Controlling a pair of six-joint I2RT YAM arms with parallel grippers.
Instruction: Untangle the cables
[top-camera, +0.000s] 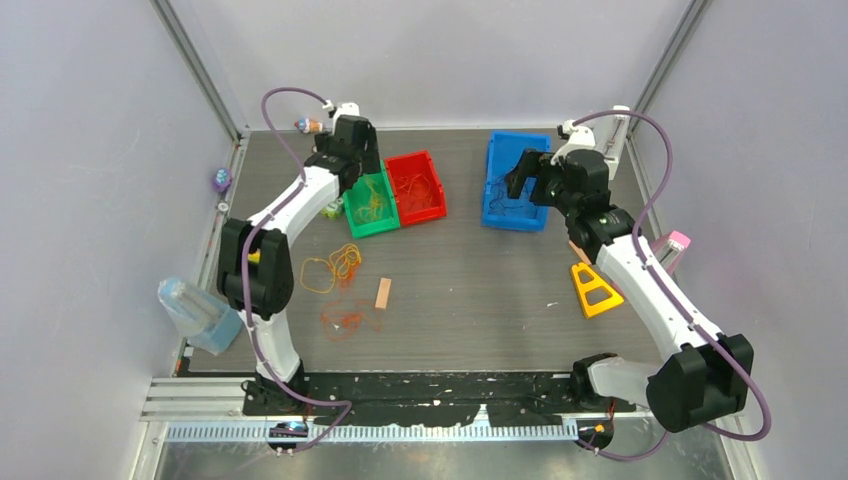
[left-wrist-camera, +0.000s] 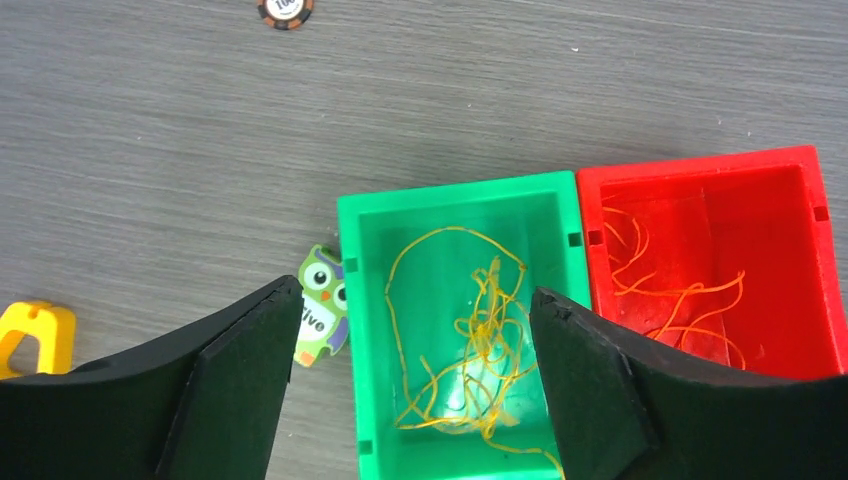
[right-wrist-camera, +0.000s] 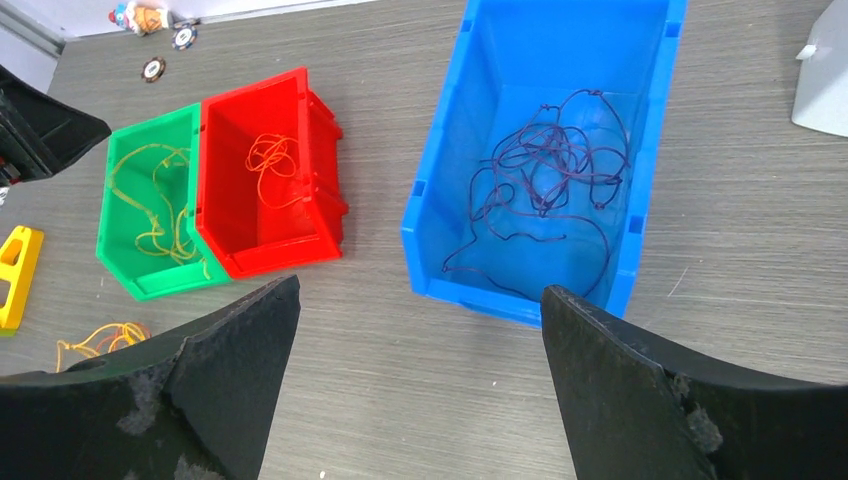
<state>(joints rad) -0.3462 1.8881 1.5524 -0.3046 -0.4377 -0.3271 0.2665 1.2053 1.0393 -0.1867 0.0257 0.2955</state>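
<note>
Top external view: the dark grey, wood-grained tabletop stands in a booth of pale lilac-grey walls, with bare aluminium posts rising at the far corners.

The cables are thin, floppy wires, partly sorted by colour. A tangle of yellow cables lies in a small green plastic bin. The left pincer hangs right above it, its two black fingers apart with nothing between them, and the tangle shows in the gap. Orange-red cables lie in the red plastic bin, which touches the green one's right side. Dark purple cables lie knotted in a larger blue plastic bin, set apart from the red one. The right pincer hovers over this bin, fingers wide apart and empty.

More cables lie loose on the tabletop, nearer the arm bases and well away from both pincers. There is a clump of yellow and orange loops and, closer still, a small orange tangle. Whether the two touch I cannot tell.

Just right of these lies a small tan rectangular block. A little green owl-shaped card rests against the green bin's left wall. A yellow triangular plastic frame lies beside the right arm. A clear bluish plastic container sits at the tabletop's left edge. A round poker chip lies beyond the green bin.
</note>
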